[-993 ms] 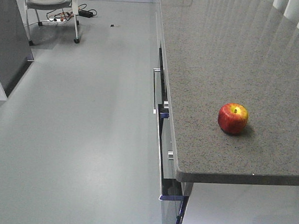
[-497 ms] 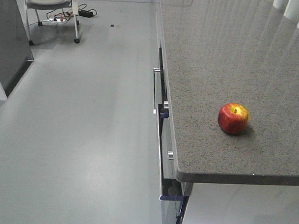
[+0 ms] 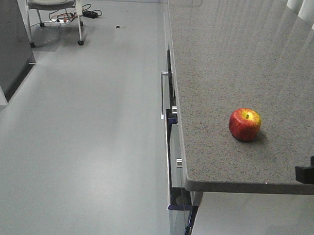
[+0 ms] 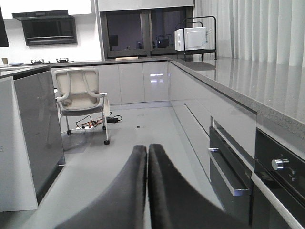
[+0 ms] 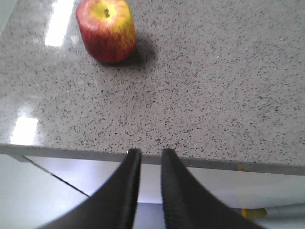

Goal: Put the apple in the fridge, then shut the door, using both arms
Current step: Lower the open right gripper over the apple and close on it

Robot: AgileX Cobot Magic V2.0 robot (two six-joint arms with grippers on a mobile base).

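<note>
The apple (image 3: 245, 124), red with a yellow patch round its stem, stands upright on the speckled grey counter (image 3: 226, 58), near the front corner. In the right wrist view the apple (image 5: 106, 29) lies at the upper left, ahead and to the left of my right gripper (image 5: 147, 152). That gripper is open by a narrow gap with nothing in it, its tips just at the counter's front edge. A dark part of it shows at the front view's right border (image 3: 308, 175). My left gripper (image 4: 147, 147) is shut and empty, held level above counter height. The fridge is out of view.
Drawer fronts with bar handles (image 3: 163, 94) run below the counter's left edge. A dark grey cabinet body (image 3: 10, 45) stands at the far left, and a wheeled chair (image 3: 52, 0) with cables stands behind it. Grey floor (image 3: 94, 136) lies between them. An oven front (image 4: 279, 176) is beside the left gripper.
The right gripper has come into the front view at the right border, beside the counter's front edge. The apple has not moved.
</note>
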